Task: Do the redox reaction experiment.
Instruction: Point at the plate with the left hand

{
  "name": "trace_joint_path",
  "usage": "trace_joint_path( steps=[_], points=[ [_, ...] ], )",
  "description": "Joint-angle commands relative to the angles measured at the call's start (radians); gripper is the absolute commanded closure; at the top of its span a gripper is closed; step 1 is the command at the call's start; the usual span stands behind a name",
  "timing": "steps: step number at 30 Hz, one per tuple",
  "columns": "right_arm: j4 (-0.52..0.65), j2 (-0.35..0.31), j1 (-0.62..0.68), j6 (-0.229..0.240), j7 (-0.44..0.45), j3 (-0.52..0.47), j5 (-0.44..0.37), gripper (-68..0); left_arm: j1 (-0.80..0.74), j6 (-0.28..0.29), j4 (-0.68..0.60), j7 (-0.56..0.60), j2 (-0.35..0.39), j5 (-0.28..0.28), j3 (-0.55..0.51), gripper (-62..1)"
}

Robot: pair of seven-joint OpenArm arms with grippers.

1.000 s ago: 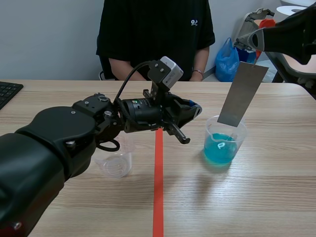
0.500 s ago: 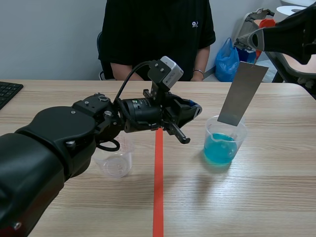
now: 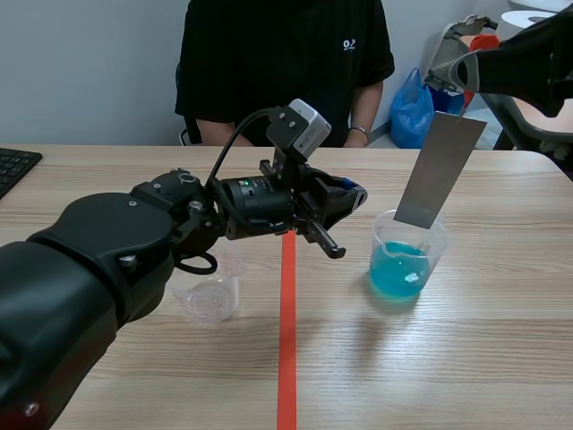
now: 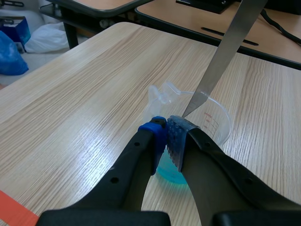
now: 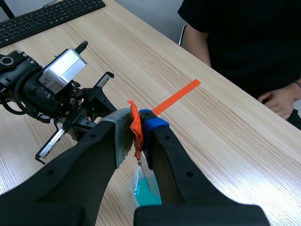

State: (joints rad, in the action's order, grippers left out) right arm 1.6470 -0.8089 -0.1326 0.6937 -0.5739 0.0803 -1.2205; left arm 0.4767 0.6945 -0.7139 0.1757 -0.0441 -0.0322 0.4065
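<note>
Scene view: left gripper (image 4: 168,136), fingers pressed together on nothing, hovers just beside the beaker (image 3: 407,255) of blue solution (image 3: 397,273). Above, the right gripper (image 5: 136,120) pinches the metal strip (image 3: 439,170), which hangs steeply with its lower end at the beaker's mouth.

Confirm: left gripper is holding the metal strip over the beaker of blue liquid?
No. The right gripper is holding the metal strip over the beaker of blue liquid, as the scene view shows; the left gripper is shut on nothing.
</note>
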Motion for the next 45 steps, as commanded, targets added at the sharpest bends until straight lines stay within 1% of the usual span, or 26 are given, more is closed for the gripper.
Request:
trace_joint_path(
  steps=[1,3,6,10,14,16,21,26,27,29,32,33,36,38,41,45],
  points=[
    [0.017,-0.011,-0.02,0.0,0.014,-0.008,-0.019,-1.5,0.011,0.002,-0.023,0.016,-0.002,0.014,-0.002,-4.1],
    [0.017,-0.011,-0.02,0.0,0.014,-0.008,-0.019,-1.5,0.009,0.002,-0.024,0.038,0.006,0.014,-0.002,-4.1],
    [0.017,-0.011,-0.02,0.0,0.014,-0.008,-0.019,-1.5,0.001,0.002,-0.036,0.107,0.04,0.014,-0.003,-4.1],
    [0.017,-0.011,-0.02,0.0,0.014,-0.008,-0.019,-1.5,-0.035,0.002,-0.11,0.146,0.125,0.014,-0.005,-4.1],
    [0.017,-0.011,-0.02,0.0,0.014,-0.008,-0.019,-1.5,-0.1,-0.04,-0.21,0.147,0.233,0.014,-0.027,-4.1],
    [0.017,-0.011,-0.02,0.0,0.014,-0.008,-0.019,-1.5,-0.142,-0.056,-0.257,0.15,0.285,0.014,-0.069,-4.1],
    [0.017,-0.011,-0.02,0.0,0.014,-0.008,-0.019,-1.5,-0.27,-0.057,-0.358,0.15,0.404,0.023,-0.215,-4.1],
    [0.017,-0.011,-0.02,0.0,0.014,-0.008,-0.019,-1.5,-0.449,-0.057,-0.424,0.15,0.488,0.021,-0.384,-4.1],
    [0.017,-0.011,-0.02,0.0,0.014,-0.008,-0.019,-1.5,-0.489,-0.057,-0.43,0.152,0.498,0.02,-0.422,-4.1],
    [0.017,-0.011,-0.02,0.0,0.014,-0.008,-0.019,-1.5,-0.572,-0.062,-0.432,0.183,0.509,-0.003,-0.499,-4.1],
    [0.017,-0.011,-0.02,0.0,0.014,-0.008,-0.019,-1.5,-0.703,-0.1,-0.432,0.247,0.51,-0.048,-0.61,-4.1],
    [0.017,-0.011,-0.02,0.0,0.014,-0.008,-0.019,-1.5,-0.749,-0.105,-0.432,0.271,0.51,-0.06,-0.644,-4.1],
    [0.017,-0.011,-0.02,0.0,0.014,-0.008,-0.019,-1.5,-0.872,-0.11,-0.432,0.348,0.507,-0.096,-0.73,-4.1],
    [0.017,-0.011,-0.02,0.0,0.014,-0.008,-0.019,-1.5,-0.948,-0.129,-0.432,0.394,0.502,-0.108,-0.776,-4.1],
    [0.017,-0.011,-0.02,0.0,0.014,-0.008,-0.019,-1.5,-1.042,-0.151,-0.433,0.454,0.483,-0.143,-0.843,-4.1],
    [0.017,-0.011,-0.02,0.0,0.011,-0.008,-0.021,-1.5,-1.146,-0.157,-0.433,0.529,0.434,-0.222,-0.919,-4.1]
  ],
)
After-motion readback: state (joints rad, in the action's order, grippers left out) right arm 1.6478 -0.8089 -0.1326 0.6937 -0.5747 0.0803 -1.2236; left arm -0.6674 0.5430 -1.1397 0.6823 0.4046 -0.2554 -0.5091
